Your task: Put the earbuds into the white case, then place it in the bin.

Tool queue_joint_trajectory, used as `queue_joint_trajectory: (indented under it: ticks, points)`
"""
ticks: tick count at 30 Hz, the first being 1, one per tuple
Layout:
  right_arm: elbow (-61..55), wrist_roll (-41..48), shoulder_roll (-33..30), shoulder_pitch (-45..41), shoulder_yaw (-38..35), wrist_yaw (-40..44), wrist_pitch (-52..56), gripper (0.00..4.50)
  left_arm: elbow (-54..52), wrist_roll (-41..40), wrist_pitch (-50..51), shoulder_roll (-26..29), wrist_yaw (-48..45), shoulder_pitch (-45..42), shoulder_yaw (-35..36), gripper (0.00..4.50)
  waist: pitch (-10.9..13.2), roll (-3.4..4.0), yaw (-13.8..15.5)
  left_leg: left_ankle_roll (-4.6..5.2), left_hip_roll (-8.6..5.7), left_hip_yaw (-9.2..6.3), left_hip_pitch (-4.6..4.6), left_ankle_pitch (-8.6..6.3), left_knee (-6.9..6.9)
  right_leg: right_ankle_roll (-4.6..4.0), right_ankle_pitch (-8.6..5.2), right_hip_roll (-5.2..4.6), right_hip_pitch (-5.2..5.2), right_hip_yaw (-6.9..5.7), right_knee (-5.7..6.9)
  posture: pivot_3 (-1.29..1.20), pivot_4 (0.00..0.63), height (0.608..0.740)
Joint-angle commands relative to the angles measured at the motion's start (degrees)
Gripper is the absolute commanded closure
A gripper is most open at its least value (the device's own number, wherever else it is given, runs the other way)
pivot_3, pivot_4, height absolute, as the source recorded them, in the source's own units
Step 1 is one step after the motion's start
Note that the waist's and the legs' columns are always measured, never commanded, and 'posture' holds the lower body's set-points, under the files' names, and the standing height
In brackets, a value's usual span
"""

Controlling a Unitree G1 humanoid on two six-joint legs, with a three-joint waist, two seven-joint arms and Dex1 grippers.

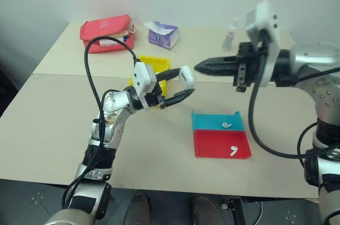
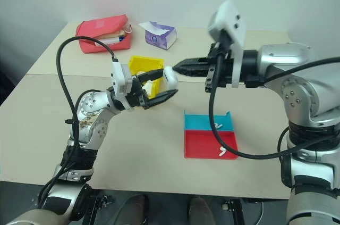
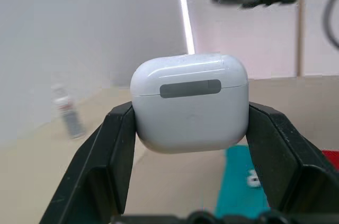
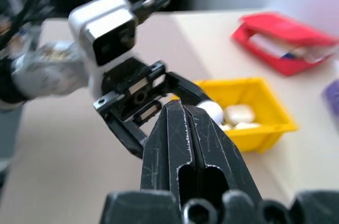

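My left gripper (image 1: 183, 84) is shut on the white case (image 1: 187, 77), held above the table in front of the yellow bin (image 1: 153, 59). The case (image 3: 189, 102) sits clamped between both fingers with its lid closed. My right gripper (image 1: 198, 67) is shut with nothing in it, and its tip hangs just to the right of the case, a small gap apart. One earbud (image 1: 227, 125) lies in the teal tray (image 1: 210, 121). The other earbud (image 1: 233, 150) lies in the red tray (image 1: 212, 146). The bin (image 4: 265, 127) holds other white cases.
At the back of the table lie a red pouch (image 1: 106, 32), a purple tissue pack (image 1: 163, 34) and a small clear bottle (image 1: 229, 38). The two trays sit one behind the other about mid-table, right of centre.
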Motion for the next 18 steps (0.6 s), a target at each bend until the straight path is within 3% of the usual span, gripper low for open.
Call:
queue_joint_trajectory:
  ticks: [1, 5, 12, 17, 18]
  points:
    - [-5.10, -1.83, 0.62, 6.59, -2.04, -4.67, -3.40, 4.46, 2.60, 7.46, -2.47, -1.48, 14.86, -1.04, 3.33, 1.64, -0.02, -0.01, 0.16, 0.00, 0.00, -0.01, 0.01, 0.00, 0.04, 0.00, 0.00, 0.00, 0.01, 0.00, 0.02, 0.00, 0.150, 0.740]
    - [-8.93, -4.87, 2.18, 12.21, 1.82, -8.77, -5.42, 4.46, 9.44, 11.77, -1.71, -1.76, 24.95, -3.02, 5.38, 1.64, -0.03, 0.01, -0.39, 0.02, -0.02, 0.01, 0.04, 0.02, 0.04, -0.01, 0.01, 0.02, -0.07, 0.05, 0.17, 0.00, 0.150, 0.740]
    - [-9.58, -4.56, 3.01, 12.56, 2.29, -10.91, -5.42, 4.46, 23.38, 13.71, -6.94, -2.18, 25.47, -7.45, 3.17, 1.64, -0.03, 0.01, -0.35, -0.01, -0.04, -0.02, 0.03, 0.06, 0.01, 0.00, 0.01, 0.00, -0.01, -0.02, 0.10, 0.00, 0.150, 0.740]
    - [-9.77, -4.11, 2.27, 12.61, 2.29, -10.77, -5.17, 4.50, 29.96, 14.59, -8.86, -1.61, 24.31, -10.98, 2.11, 0.13, -0.03, 0.01, -0.23, -0.03, -0.06, -0.03, 0.02, 0.06, -0.03, 0.00, 0.01, 0.01, -0.02, -0.03, 0.06, 0.00, 0.150, 0.740]
    - [-10.01, -4.10, 1.90, 12.88, 2.41, -10.54, -5.05, 4.50, 30.41, 14.54, -9.16, -1.48, 23.98, -11.33, 2.14, 0.05, -0.03, 0.01, -0.25, -0.03, -0.06, -0.03, 0.02, 0.07, -0.05, 0.00, 0.01, 0.00, -0.02, -0.03, 0.06, 0.00, 0.150, 0.740]
